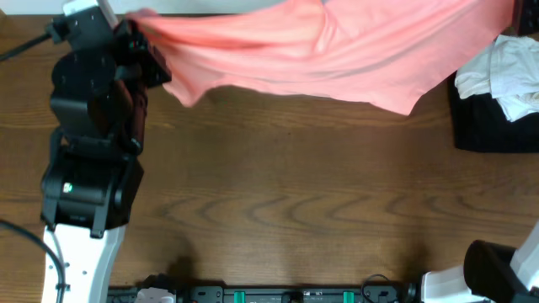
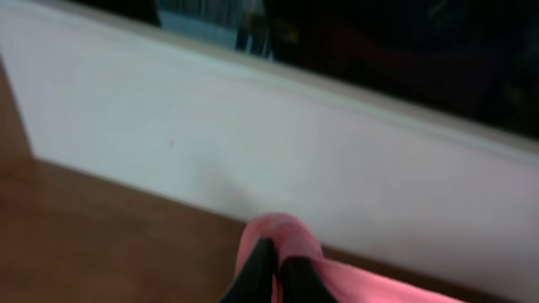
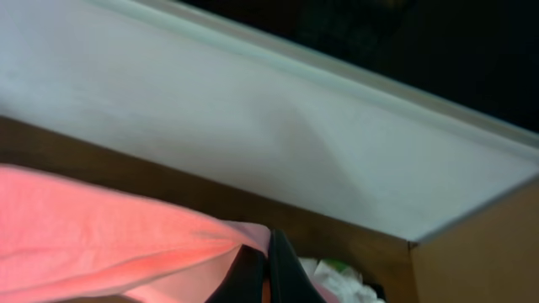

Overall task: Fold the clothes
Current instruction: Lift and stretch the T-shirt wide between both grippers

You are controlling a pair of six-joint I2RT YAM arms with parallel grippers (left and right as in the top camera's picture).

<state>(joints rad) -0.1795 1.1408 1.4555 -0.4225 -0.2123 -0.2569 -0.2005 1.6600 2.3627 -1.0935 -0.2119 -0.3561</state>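
Observation:
A pink garment (image 1: 337, 50) hangs stretched across the far side of the table, lifted between the two arms. My left gripper (image 2: 271, 273) is shut on its left corner; in the overhead view that gripper (image 1: 139, 38) sits at the top left. My right gripper (image 3: 263, 269) is shut on the garment's other end (image 3: 101, 227); the right gripper itself is outside the overhead view, past the top right. The garment's lower edge droops toward the table.
A black bin (image 1: 493, 118) with white clothes (image 1: 505, 71) stands at the right edge; the clothes also show in the right wrist view (image 3: 337, 282). A white wall (image 2: 253, 135) runs behind the table. Brown tabletop (image 1: 295, 194) lies below the garment.

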